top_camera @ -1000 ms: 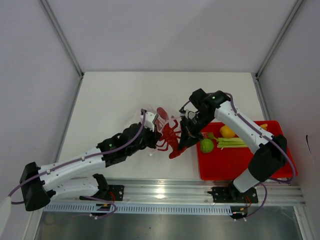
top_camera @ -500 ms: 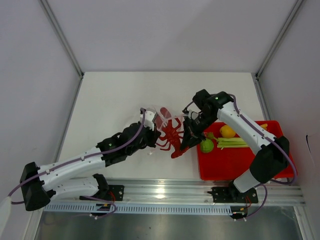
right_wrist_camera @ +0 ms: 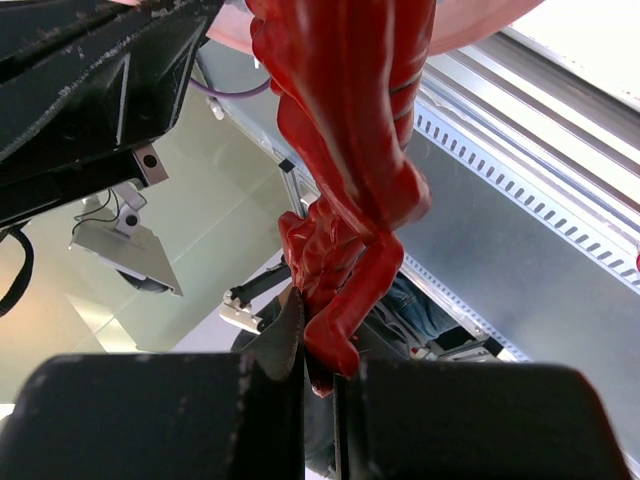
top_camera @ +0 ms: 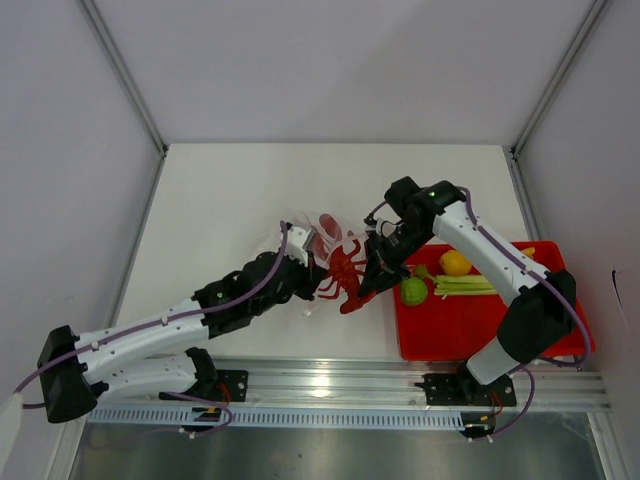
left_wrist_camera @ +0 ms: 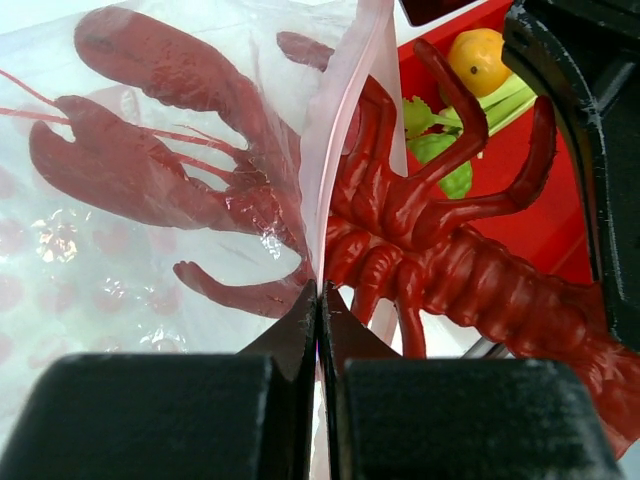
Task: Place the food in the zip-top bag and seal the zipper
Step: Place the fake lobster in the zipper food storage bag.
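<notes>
Lobster (left_wrist_camera: 430, 250) pointed claws-first from the right tool (right_wrist_camera: 318, 348), clamped on its tail, into the zip-top bag (left_wrist_camera: 90, 300) pinched in the left tool (left_wrist_camera: 318, 300).

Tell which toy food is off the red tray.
The red lobster, claws in the zip-top bag; lime, yellow fruit and celery stalk lie on the tray.

Robotics lab test cell.
Pale-grey panel walls (top_camera: 330, 60) and slim metal corner posts (top_camera: 122, 75) box in a white tabletop (top_camera: 230, 190); a slotted aluminium rail (top_camera: 330, 378) at its near edge carries two white-and-black robot arms, left (top_camera: 150, 335) and right (top_camera: 490, 255).
</notes>
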### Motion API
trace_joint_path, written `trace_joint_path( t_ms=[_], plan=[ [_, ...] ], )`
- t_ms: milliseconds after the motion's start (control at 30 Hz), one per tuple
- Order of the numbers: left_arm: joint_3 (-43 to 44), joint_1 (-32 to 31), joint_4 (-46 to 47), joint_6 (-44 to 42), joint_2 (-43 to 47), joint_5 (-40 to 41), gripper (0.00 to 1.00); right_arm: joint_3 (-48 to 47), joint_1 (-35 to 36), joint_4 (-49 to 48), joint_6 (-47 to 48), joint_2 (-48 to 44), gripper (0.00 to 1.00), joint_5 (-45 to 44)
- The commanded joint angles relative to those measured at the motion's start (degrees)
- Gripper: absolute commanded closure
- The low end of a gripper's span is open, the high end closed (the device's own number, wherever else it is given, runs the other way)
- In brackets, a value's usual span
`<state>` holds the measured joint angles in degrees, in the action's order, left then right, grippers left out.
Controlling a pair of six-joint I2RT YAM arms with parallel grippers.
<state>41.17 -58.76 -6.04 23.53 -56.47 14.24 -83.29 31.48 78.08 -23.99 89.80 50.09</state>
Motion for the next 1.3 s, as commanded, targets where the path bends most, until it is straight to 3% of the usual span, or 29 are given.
trace_joint_path(
  t_ms=[0, 1267],
  plan=[
    [1.02, -0.74, 3.23, 1.61, -0.13, -0.7, 0.99, -2.58, -0.46, 4.97, -0.01, 0.02, 1.0, 2.74],
    [5.41, -3.11, 3.93, 5.56, -2.51, -6.07, 0.99, -6.19, -2.75, 7.17, 0.61, 1.52, 0.94, -4.82]
  ],
)
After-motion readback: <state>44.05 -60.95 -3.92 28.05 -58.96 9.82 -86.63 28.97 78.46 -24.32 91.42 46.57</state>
